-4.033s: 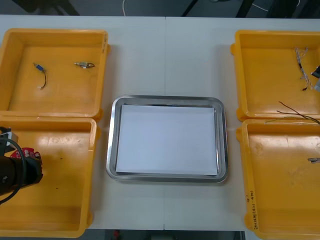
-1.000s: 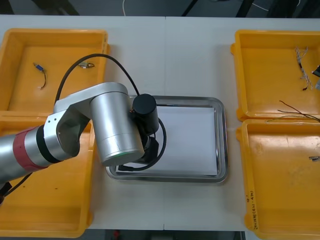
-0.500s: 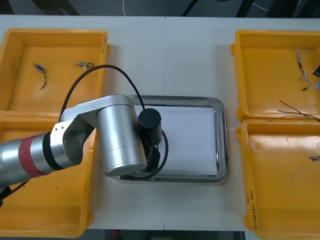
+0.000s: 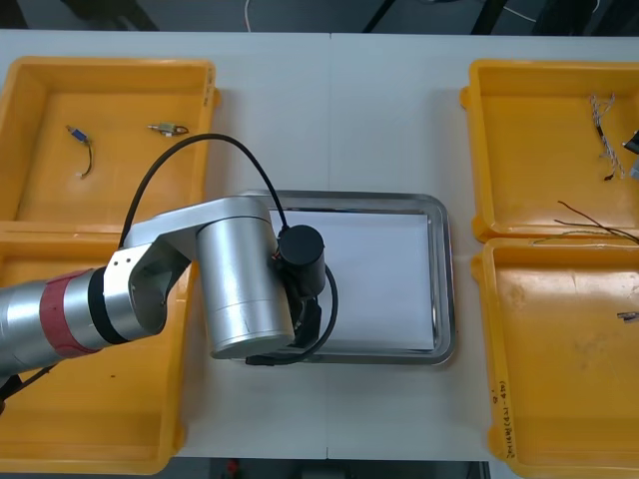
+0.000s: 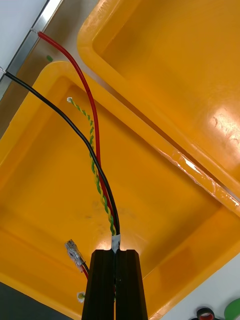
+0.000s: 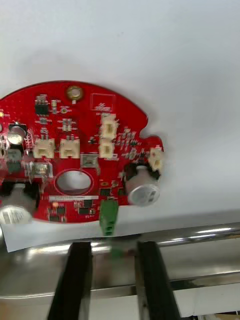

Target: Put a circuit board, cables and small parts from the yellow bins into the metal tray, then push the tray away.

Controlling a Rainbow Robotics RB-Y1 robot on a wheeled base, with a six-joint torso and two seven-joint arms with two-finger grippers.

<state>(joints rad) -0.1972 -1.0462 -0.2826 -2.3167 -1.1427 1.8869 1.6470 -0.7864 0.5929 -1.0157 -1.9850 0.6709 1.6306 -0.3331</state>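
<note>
In the front view, the left arm reaches from above the near left yellow bin over the left part of the metal tray and hides its own gripper. The tray is white inside and lies between the bins. The far left yellow bin holds a short cable with a blue end and a small metal part, lying apart. A twisted blue and white cable lies in the far right yellow bin. Thin dark cables lie by the rim between that bin and the near right yellow bin, where a second small metal part rests.

In the left wrist view, the left gripper hangs over the tray's metal rim with its fingers apart and nothing between them. The round red circuit board lies flat on the tray's white inside, just beyond the fingertips. Its green terminal block juts past the white edge, in line with the gap.

In the right wrist view, the right gripper has its fingers pressed together above the bin under the cables, beside a neighbouring bin. A red cable, a black cable and a twisted yellow and green cable are held at the fingertips and stretch out over the bin. A plug-ended wire lies just beside the fingers.
</note>
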